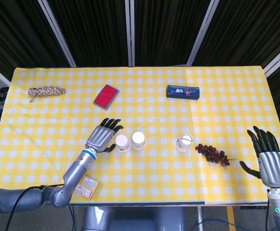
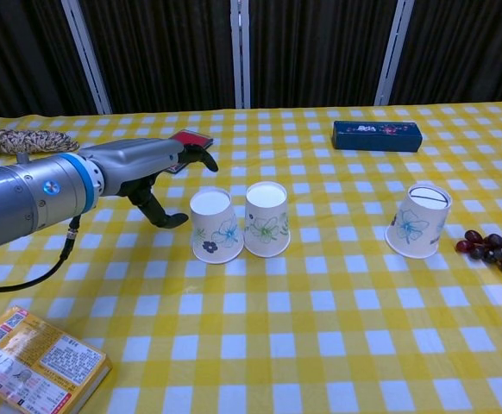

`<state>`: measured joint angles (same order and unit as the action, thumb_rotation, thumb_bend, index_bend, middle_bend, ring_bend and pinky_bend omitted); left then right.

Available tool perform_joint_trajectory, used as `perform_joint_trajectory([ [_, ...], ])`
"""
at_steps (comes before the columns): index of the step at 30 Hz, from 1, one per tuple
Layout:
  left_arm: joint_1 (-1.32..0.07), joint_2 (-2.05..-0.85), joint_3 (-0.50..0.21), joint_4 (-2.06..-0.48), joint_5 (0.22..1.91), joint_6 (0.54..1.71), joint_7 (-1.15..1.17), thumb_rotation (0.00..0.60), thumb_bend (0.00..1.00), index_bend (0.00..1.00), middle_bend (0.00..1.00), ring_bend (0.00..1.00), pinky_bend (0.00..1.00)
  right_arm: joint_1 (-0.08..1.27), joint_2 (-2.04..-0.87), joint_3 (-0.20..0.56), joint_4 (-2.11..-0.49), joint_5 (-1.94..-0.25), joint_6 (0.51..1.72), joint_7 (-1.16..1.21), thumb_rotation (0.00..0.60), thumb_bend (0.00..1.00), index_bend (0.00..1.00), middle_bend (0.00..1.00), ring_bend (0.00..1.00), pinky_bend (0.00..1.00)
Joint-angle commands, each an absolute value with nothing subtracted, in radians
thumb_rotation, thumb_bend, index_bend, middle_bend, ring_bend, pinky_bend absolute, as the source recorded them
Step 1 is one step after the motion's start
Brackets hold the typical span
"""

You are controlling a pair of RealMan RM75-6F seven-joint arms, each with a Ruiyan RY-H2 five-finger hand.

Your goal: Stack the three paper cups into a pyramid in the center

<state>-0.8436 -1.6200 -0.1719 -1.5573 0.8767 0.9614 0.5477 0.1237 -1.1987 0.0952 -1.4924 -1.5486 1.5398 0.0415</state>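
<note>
Two upside-down paper cups with flower prints stand side by side near the table's middle: the left cup (image 1: 122,143) (image 2: 215,226) and the middle cup (image 1: 138,140) (image 2: 266,219), nearly touching. The third cup (image 1: 184,142) (image 2: 417,221) stands alone further right, also upside down. My left hand (image 1: 103,134) (image 2: 152,172) is just left of the left cup, fingers spread behind it and thumb close to its side, holding nothing. My right hand (image 1: 270,159) hovers open off the table's right front corner, seen only in the head view.
A bunch of dark grapes (image 1: 212,154) (image 2: 497,250) lies right of the third cup. At the back are a blue box (image 1: 182,91) (image 2: 377,135), a red case (image 1: 106,96) and a rope bundle (image 1: 45,91) (image 2: 22,142). A yellow box (image 1: 86,186) (image 2: 35,362) lies at the front left.
</note>
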Motion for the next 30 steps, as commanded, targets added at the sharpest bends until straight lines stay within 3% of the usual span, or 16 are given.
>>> perform_joint_trajectory([
  [1, -0.803, -1.580, -0.158, -1.596, 0.925, 1.011, 0.503, 0.600, 0.41, 0.06, 0.00, 0.00, 0.00, 0.125, -1.203, 0.096, -1.490, -1.544, 1.534, 0.032, 0.600, 0.09, 0.04, 0.00, 0.00, 0.00],
  [12, -0.638, -1.396, -0.073, -1.720, 1.134, 1.194, 0.359, 0.600, 0.40, 0.01, 0.00, 0.00, 0.00, 0.133, -1.212, 0.100, -1.492, -1.530, 1.515, -0.004, 0.600, 0.09, 0.07, 0.00, 0.00, 0.00],
  [20, -0.474, -1.218, 0.031, -1.797, 1.258, 1.355, 0.303, 0.600, 0.30, 0.00, 0.00, 0.00, 0.00, 0.170, -1.222, 0.098, -1.554, -1.526, 1.451, -0.073, 0.600, 0.09, 0.12, 0.00, 0.00, 0.00],
  [25, -0.376, -1.159, 0.084, -1.793, 1.349, 1.457, 0.245, 0.600, 0.30, 0.00, 0.00, 0.00, 0.00, 0.228, -1.224, 0.100, -1.642, -1.510, 1.352, -0.182, 0.600, 0.09, 0.14, 0.00, 0.00, 0.00],
  [30, -0.308, -1.114, 0.089, -1.795, 1.417, 1.540, 0.178, 0.600, 0.30, 0.00, 0.00, 0.00, 0.00, 0.309, -1.249, 0.143, -1.722, -1.423, 1.232, -0.296, 0.600, 0.11, 0.21, 0.00, 0.00, 0.00],
])
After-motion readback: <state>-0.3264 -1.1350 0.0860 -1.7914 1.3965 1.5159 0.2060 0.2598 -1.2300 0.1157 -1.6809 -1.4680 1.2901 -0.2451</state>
